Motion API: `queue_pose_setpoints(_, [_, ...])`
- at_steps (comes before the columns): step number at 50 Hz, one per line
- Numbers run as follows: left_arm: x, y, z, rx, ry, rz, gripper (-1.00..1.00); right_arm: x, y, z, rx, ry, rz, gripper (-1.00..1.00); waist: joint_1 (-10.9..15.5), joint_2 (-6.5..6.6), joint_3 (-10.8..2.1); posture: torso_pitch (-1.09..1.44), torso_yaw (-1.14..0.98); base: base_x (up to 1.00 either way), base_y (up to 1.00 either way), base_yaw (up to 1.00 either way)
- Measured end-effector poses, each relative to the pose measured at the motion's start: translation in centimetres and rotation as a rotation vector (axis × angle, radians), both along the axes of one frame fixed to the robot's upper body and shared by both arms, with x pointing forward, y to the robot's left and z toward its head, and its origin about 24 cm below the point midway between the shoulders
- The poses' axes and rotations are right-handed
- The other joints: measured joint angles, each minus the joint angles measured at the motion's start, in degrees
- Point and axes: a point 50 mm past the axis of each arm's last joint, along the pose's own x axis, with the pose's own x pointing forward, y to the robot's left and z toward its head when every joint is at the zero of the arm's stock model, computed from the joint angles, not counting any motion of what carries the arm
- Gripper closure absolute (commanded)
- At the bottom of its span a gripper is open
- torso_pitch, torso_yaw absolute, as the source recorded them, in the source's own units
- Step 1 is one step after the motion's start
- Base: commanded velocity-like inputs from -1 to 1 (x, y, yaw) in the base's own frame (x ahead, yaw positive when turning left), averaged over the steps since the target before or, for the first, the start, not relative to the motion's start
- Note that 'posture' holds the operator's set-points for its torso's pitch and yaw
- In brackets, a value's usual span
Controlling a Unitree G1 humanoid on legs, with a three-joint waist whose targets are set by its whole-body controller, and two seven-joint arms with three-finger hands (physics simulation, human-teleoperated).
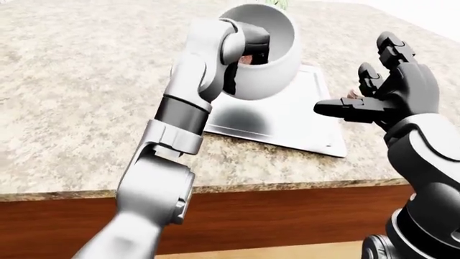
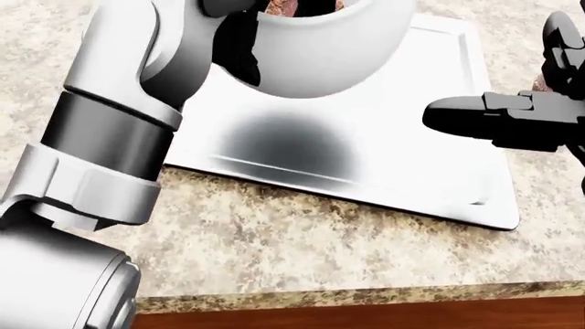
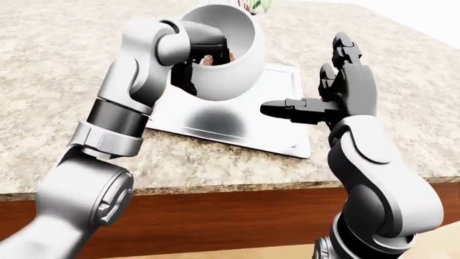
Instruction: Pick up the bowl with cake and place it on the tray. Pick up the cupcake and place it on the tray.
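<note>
Fingers of the left hand point(image 1: 248, 54) are closed on the rim of the white bowl point(image 1: 269, 59), dark digits hooked over its left edge with some inside the cavity, and the bowl hangs in the air above the tray point(image 1: 295, 121), tipped so its mouth faces partly toward the camera in the left-eye view. Brown cake point(image 2: 297, 7) shows inside it, near the gripping fingers. The bowl casts a soft round shadow on the tray's near-left part, so it is clear of the metal surface. The right hand point(image 3: 327, 102) is spread wide and holds nothing: one finger points left over the tray's right side while the others stand up, hovering above the tray's right edge. A small reddish-brown thing, possibly the cupcake point(image 1: 352, 95), peeks out behind that hand, too hidden to tell for sure. The tray is a flat silver sheet with a raised lip, lying on the speckled bench point(image 1: 79, 108) close to its near edge, with bare bench to the left and right.
</note>
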Motion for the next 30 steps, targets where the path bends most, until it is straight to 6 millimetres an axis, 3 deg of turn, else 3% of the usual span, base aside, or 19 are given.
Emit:
queue_pose_setpoints(12, [0.2, 0.1, -1.8, 0.005, 0.060, -0.016, 0.99, 0.1, 0.2, -0.4, 0.000, 0.012, 0.010, -1.00, -0.01, 0.04, 0.05, 0.00, 0.00, 0.00, 0.00, 0.00])
queue_pose_setpoints(19, [0.8, 0.6, -0.8, -0.013, 0.051, 0.021, 1.00, 0.1, 0.3, -0.5, 0.001, 0.013, 0.006, -1.00, 0.05, 0.02, 0.09, 0.00, 0.00, 0.00, 0.00, 0.00])
queue_pose_setpoints(20, [0.9, 0.6, -0.6, -0.019, 0.042, 0.026, 0.77, 0.1, 0.3, -0.5, 0.001, 0.014, 0.007, -1.00, 0.06, 0.01, 0.05, 0.00, 0.00, 0.00, 0.00, 0.00])
queue_pose_setpoints(21, [1.0, 0.6, -0.3, -0.027, 0.031, 0.030, -0.69, 0.1, 0.3, -0.5, 0.001, 0.014, 0.009, -1.00, 0.07, 0.00, 0.02, 0.00, 0.00, 0.00, 0.00, 0.00])
queue_pose_setpoints(22, [1.0, 0.6, 0.1, -0.038, 0.014, 0.033, -1.00, 0.1, 0.3, -0.5, 0.002, 0.014, 0.010, -1.00, 0.08, -0.02, -0.04, 0.00, 0.00, 0.00, 0.00, 0.00])
queue_pose_setpoints(27, [0.8, 0.7, 2.9, -0.100, -0.106, 0.038, -1.00, 0.0, 0.4, -0.5, 0.001, 0.015, 0.016, -1.00, -0.02, -0.05, -0.62, 0.00, 0.00, 0.00, 0.00, 0.00])
queue_pose_setpoints(30, [0.6, 0.7, 3.6, -0.118, -0.140, 0.038, -1.00, 0.0, 0.4, -0.4, 0.001, 0.010, 0.014, -1.00, -0.03, 0.06, -0.97, 0.00, 0.00, 0.00, 0.00, 0.00])
